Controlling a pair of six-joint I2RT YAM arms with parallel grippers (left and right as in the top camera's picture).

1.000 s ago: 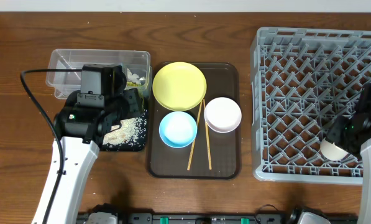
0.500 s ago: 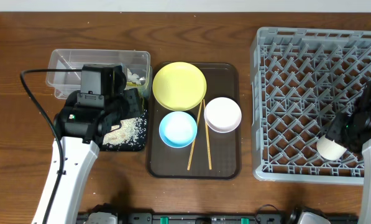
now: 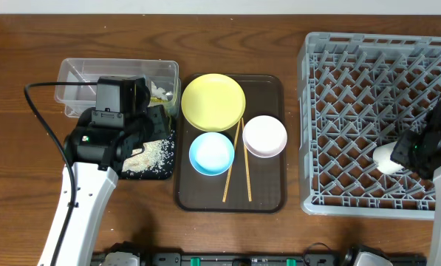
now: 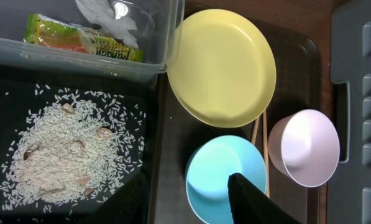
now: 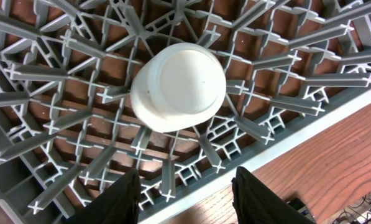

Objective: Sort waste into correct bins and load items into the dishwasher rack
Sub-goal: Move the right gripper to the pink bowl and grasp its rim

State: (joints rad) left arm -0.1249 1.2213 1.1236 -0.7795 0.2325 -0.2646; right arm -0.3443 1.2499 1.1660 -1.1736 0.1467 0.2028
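Observation:
The small pale cup (image 3: 386, 158) (image 5: 178, 86) sits upside down on the lattice of the grey dishwasher rack (image 3: 368, 81) (image 5: 42, 81), near its front right. My right gripper (image 3: 408, 151) (image 5: 185, 199) is open just to the right of it and does not touch it. My left gripper (image 3: 152, 122) (image 4: 188, 202) is open and empty, over the edge between the black tray (image 3: 161, 171) (image 4: 11, 81) and the blue bowl (image 3: 211, 153) (image 4: 225, 171). Rice (image 4: 73, 149) lies in the black tray. The wrapper (image 4: 79, 40) and tissue (image 4: 107, 12) lie in the clear tub (image 3: 76, 74).
On the brown serving tray (image 3: 268, 199) are the yellow plate (image 3: 213, 102) (image 4: 222, 68), the pinkish-white bowl (image 3: 264, 136) (image 4: 309, 148) and two chopsticks (image 3: 238, 174). The left arm's cable (image 3: 39, 111) loops over the wooden table at the left.
The cup has moved from the rack's front edge further into the rack with the right gripper, and now stands free of the open fingers. The left arm has not moved.

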